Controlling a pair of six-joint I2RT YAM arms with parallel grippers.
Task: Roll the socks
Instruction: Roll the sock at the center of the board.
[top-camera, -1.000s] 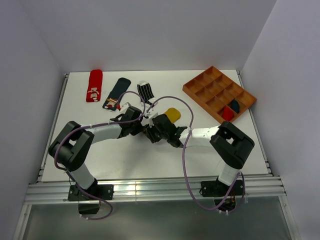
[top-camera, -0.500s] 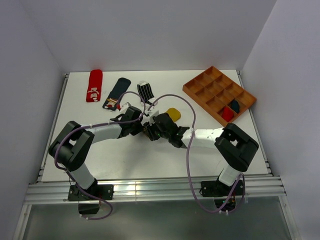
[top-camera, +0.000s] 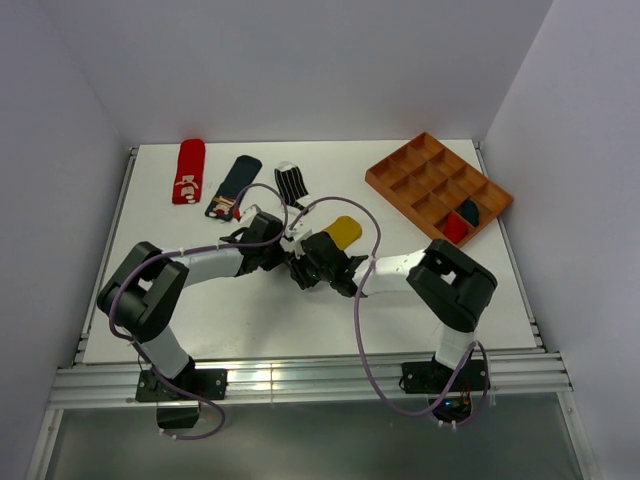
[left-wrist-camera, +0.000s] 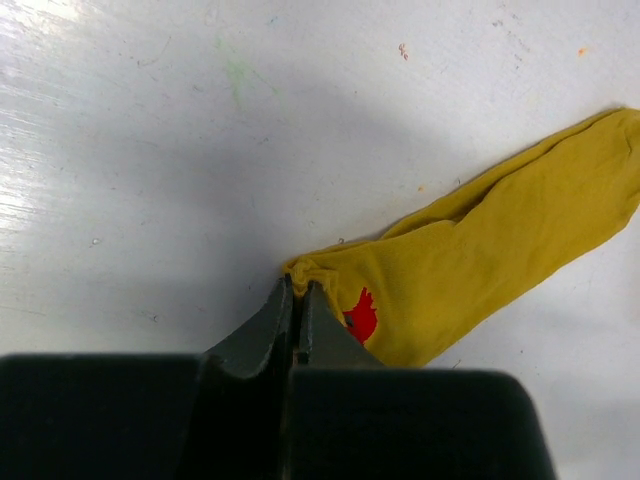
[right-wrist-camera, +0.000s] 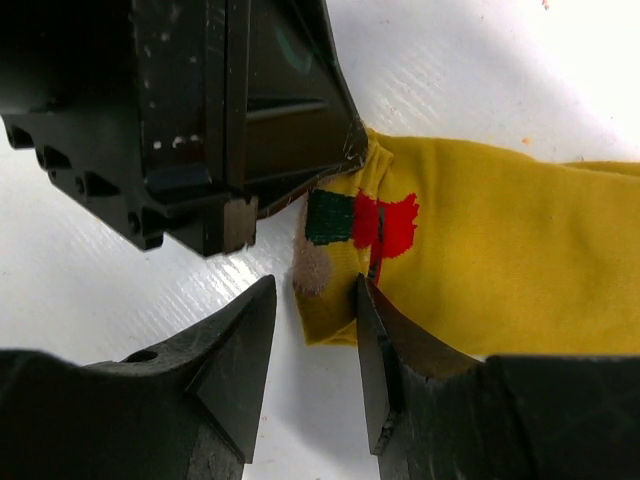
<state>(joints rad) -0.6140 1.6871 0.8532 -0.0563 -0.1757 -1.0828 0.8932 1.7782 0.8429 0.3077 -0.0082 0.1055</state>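
The mustard yellow sock (top-camera: 345, 229) lies flat mid-table, with a red and green mark (right-wrist-camera: 362, 219) near its cuff. My left gripper (left-wrist-camera: 298, 284) is shut on the cuff's corner, pinching a small bunch of fabric. My right gripper (right-wrist-camera: 314, 297) sits beside it, open. The sock's lower corner (right-wrist-camera: 330, 315) lies between the right jaws, close against the right finger (right-wrist-camera: 375, 345) and clear of the left one. In the top view both grippers meet just left of the sock, the left gripper (top-camera: 283, 247) and the right gripper (top-camera: 303, 268).
A red sock (top-camera: 187, 171), a navy sock with a patch (top-camera: 232, 187) and a black-and-white striped sock (top-camera: 291, 182) lie along the back left. A wooden compartment tray (top-camera: 400, 170) at the back right holds a red sock (top-camera: 455, 228) and a navy sock (top-camera: 468, 211).
The right arm's elbow has swung left and its gripper has edged closer to the left gripper at the sock's cuff. The left arm has held still.
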